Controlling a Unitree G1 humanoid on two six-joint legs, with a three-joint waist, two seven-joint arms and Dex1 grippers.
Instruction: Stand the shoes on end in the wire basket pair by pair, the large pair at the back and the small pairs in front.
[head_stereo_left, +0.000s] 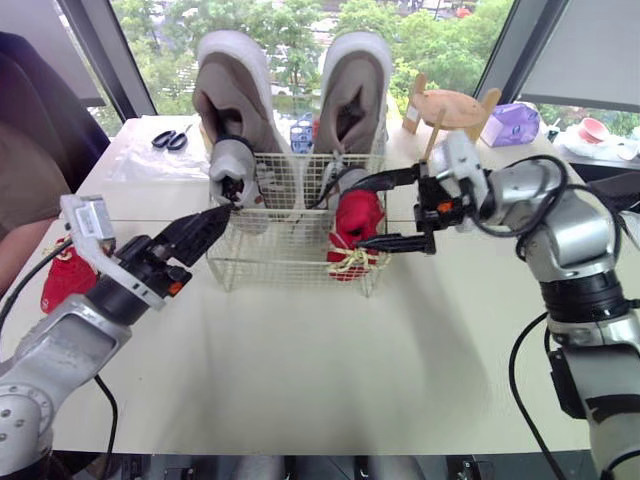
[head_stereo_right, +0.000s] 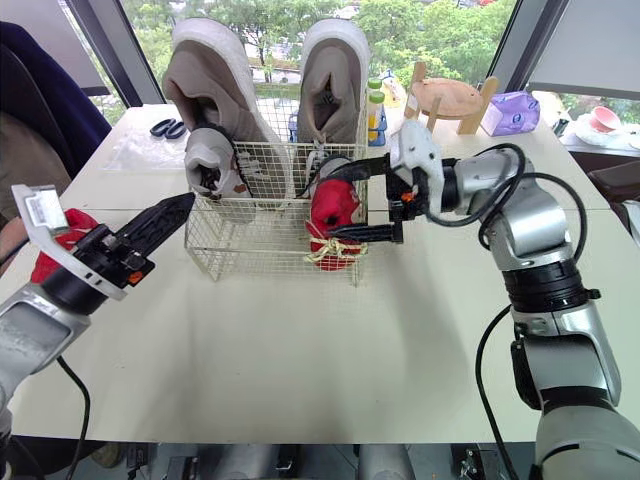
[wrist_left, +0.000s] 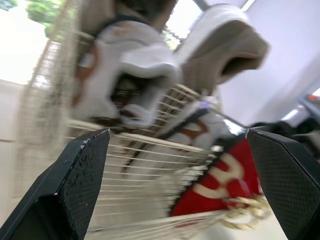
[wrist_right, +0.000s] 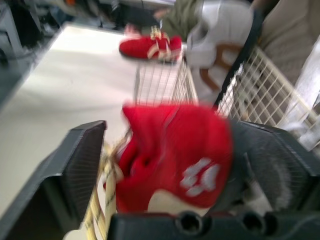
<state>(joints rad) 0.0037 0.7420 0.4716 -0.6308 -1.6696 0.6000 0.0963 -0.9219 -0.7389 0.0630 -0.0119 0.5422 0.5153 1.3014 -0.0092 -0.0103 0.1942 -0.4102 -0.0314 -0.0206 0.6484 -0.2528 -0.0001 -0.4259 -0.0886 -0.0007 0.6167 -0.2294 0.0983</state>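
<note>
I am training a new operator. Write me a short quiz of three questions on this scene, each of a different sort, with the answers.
1. True or false: the two large beige shoes stand at the back of the wire basket.
2. Where is the red shoe that is outside the basket? A) on top of the large shoes; B) on the table, to the left of the basket; C) hanging on the basket's rim.
3. Fill in: the left gripper is ___ (open or shut).
Key: 1 true; 2 B; 3 open.

- The table (head_stereo_left: 300, 370) holds the wire basket (head_stereo_left: 262, 255) centrally.
- A red shoe (head_stereo_left: 64, 280) lies at its left edge.
- Far side: scissors (head_stereo_left: 171, 138), wooden stand (head_stereo_left: 452, 108), purple pack (head_stereo_left: 512, 124).
</note>
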